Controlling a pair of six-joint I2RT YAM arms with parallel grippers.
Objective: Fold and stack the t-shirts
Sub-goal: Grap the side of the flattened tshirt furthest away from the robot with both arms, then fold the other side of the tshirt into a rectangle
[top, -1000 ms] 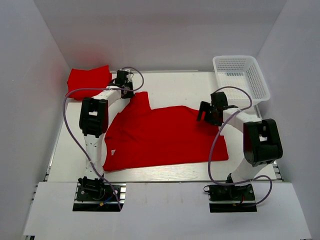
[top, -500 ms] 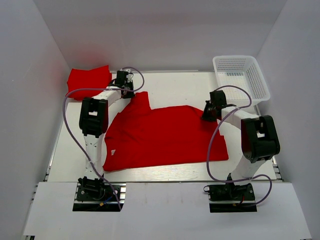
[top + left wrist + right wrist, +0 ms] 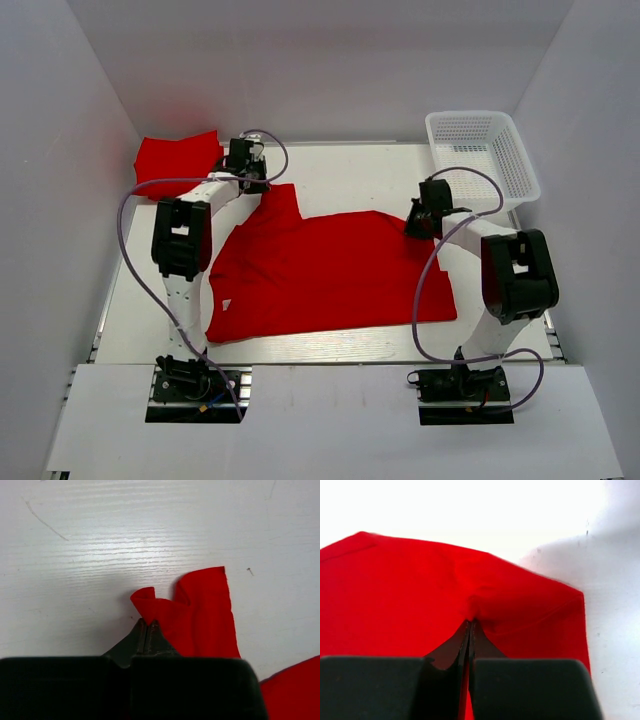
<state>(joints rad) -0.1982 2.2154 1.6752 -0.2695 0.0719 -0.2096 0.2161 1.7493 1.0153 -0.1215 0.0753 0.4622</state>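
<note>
- Edges of the spread t-shirt (image 3: 330, 275): it lies flat across the middle of the table (image 3: 340, 165). Its near hem runs close along the table's near edge, and a narrow flap reaches toward the far left.
- A folded t-shirt (image 3: 175, 160) sits in the far left corner, against the left wall and apart from the spread one.
- White walls (image 3: 320, 70) close the table on the left, far and right sides.
- Open room: a bare band of table lies beyond the spread t-shirt's far edge, between the two grippers and back to the far wall. A thinner bare strip runs down the left side.
- The basket (image 3: 522, 170) fills the far right corner, near the right arm's wrist but not touching it.
- The left gripper (image 3: 147, 625) has its jaws pressed together on a puckered fold at the tip of the far left flap. White tabletop shows all round that tip.
- The right gripper (image 3: 471, 622) is likewise clamped tight, pinching a small ridge of cloth at the spread t-shirt's far right corner.
- The left arm leans far forward from its base, its forearm stretched away toward the far left and its wrist tipped down at the cloth.
- The right arm has its elbow raised on the right side, its forearm angled inward and away, and its wrist low over the corner.
- Purple cables (image 3: 135, 260) loop loosely beside each arm.
</note>
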